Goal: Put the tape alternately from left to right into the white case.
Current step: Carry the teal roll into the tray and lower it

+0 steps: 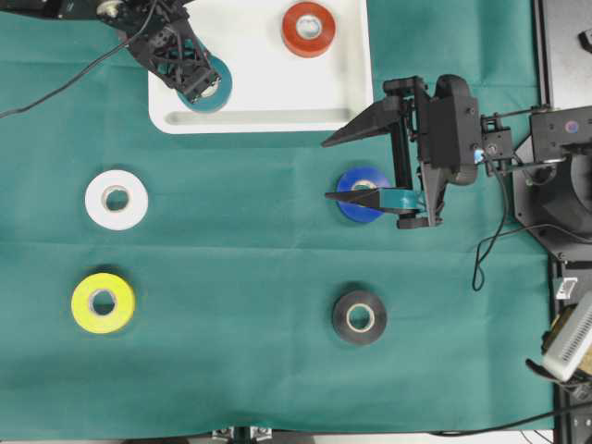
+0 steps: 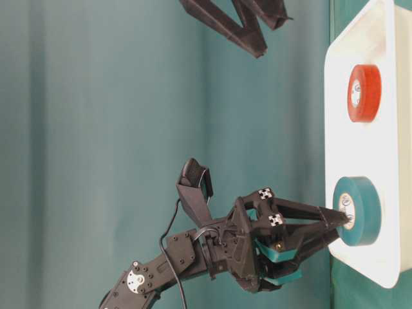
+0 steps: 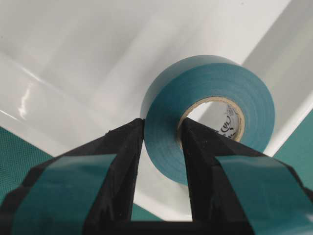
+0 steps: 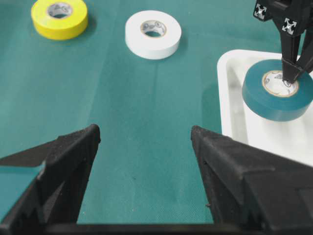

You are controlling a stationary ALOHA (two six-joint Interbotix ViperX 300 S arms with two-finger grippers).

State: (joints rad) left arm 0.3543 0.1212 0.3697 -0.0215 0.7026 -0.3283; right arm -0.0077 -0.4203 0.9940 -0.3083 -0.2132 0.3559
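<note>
The white case (image 1: 268,118) lies at the back of the green cloth. A teal tape (image 1: 218,90) lies in its left end and a red tape (image 1: 308,28) further right. My left gripper (image 3: 161,129) is shut on the teal tape (image 3: 215,83), one finger in the core and one outside the wall. My right gripper (image 1: 326,169) hangs open over the blue tape (image 1: 351,178), with nothing between its fingers (image 4: 73,147). White tape (image 1: 117,199), yellow tape (image 1: 103,302) and black tape (image 1: 360,317) lie flat on the cloth.
The right arm's base and cables (image 1: 555,185) stand along the right edge of the table. The green cloth (image 1: 231,259) is bare between the left rolls and the right rolls. The case's raised rim (image 4: 230,122) lies in the right of my right gripper's view.
</note>
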